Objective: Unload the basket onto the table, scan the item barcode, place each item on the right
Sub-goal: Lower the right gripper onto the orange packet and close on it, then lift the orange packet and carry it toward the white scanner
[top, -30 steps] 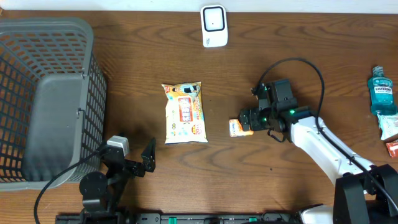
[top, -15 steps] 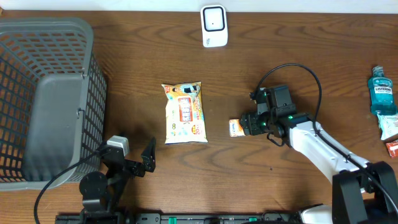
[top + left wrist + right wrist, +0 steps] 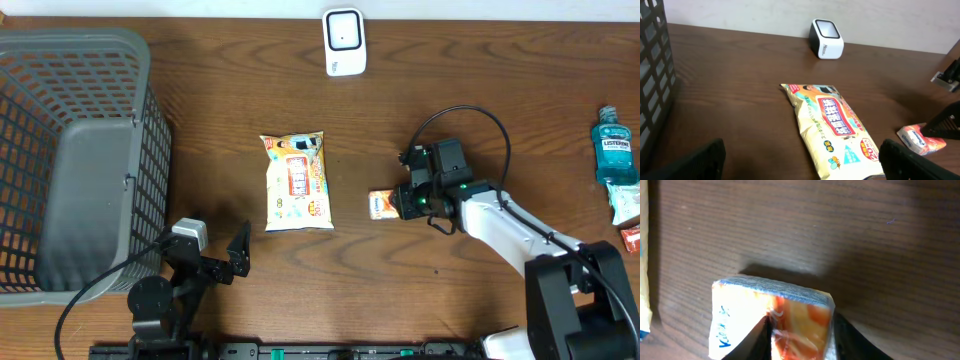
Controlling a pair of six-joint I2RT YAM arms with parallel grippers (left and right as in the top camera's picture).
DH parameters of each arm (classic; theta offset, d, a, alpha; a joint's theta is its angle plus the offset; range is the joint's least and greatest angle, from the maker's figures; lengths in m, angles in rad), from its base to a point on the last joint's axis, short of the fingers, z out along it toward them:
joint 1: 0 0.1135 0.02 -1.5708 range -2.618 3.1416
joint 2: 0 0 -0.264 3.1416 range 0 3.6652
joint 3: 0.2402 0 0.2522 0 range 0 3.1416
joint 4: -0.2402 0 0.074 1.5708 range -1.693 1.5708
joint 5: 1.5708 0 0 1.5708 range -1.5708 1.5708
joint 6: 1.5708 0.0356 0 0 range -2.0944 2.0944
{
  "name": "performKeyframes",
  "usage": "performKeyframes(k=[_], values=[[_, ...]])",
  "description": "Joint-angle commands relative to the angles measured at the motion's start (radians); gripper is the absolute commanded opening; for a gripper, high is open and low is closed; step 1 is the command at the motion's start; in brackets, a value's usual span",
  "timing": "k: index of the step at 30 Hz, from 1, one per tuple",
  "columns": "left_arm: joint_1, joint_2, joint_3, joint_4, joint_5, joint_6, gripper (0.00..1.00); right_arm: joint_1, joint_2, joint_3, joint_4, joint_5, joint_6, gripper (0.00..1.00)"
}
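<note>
A small orange-and-white tissue pack point(image 3: 378, 205) lies on the wooden table right of centre. My right gripper point(image 3: 399, 202) has its two fingers pressed against both sides of the pack's orange half point(image 3: 805, 315), and the wrapper crinkles between them. The pack still rests on the table point(image 3: 920, 138). The white barcode scanner point(image 3: 344, 41) stands upright at the far edge, its window seen in the left wrist view point(image 3: 826, 39). My left gripper point(image 3: 215, 247) hovers near the front edge, jaws wide open point(image 3: 800, 165) and holding nothing.
A yellow wet-wipes packet point(image 3: 296, 181) lies flat at centre, just ahead of the left gripper point(image 3: 832, 125). A grey mesh basket point(image 3: 75, 40) fills the left side. A blue mouthwash bottle point(image 3: 613, 148) and small red package point(image 3: 630, 238) sit at the right edge.
The right gripper lowered over the tissue pack and its jaws closed in onto it. The left arm, wipes packet and scanner stayed put.
</note>
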Motion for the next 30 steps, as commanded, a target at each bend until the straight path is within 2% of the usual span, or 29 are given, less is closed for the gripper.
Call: performKeyframes(k=[1, 3, 4, 5, 8, 12, 14, 19, 21, 27, 30], values=[[0.004, -0.001, -0.020, -0.011, -0.002, -0.006, 0.98, -0.020, 0.059, -0.007, 0.013, -0.036, -0.007, 0.29], [0.004, -0.001, -0.020, -0.011, -0.002, -0.006, 0.98, -0.033, 0.105, -0.006, 0.035, -0.124, -0.024, 0.22], [0.004, -0.001, -0.020, -0.011, -0.002, -0.006, 0.98, -0.037, 0.117, -0.005, 0.039, -0.140, -0.024, 0.15], [0.004, -0.001, -0.020, -0.011, -0.002, -0.006, 0.98, -0.043, 0.127, -0.004, 0.038, -0.154, -0.021, 0.01], [0.004, -0.001, -0.020, -0.011, -0.002, -0.006, 0.98, -0.057, 0.132, -0.002, 0.025, -0.179, 0.000, 0.01], [0.004, -0.001, -0.020, -0.011, -0.002, -0.006, 0.98, -0.082, 0.115, 0.047, -0.091, -0.222, 0.114, 0.01], [0.004, -0.001, -0.020, -0.011, -0.002, -0.006, 0.98, -0.102, 0.099, 0.091, -0.175, -0.322, 0.164, 0.01], [0.004, -0.001, -0.020, -0.011, -0.002, -0.006, 0.98, -0.173, 0.064, 0.196, -0.382, -0.669, 0.171, 0.01], [0.004, -0.001, -0.020, -0.011, -0.002, -0.006, 0.98, -0.190, 0.062, 0.217, -0.482, -0.743, 0.171, 0.01], [0.004, -0.001, -0.020, -0.011, -0.002, -0.006, 0.98, -0.204, 0.062, 0.219, -0.726, -0.750, 0.180, 0.01], [0.004, -0.001, -0.020, -0.011, -0.002, -0.006, 0.98, -0.205, 0.062, 0.219, -0.908, -0.750, 0.232, 0.01]])
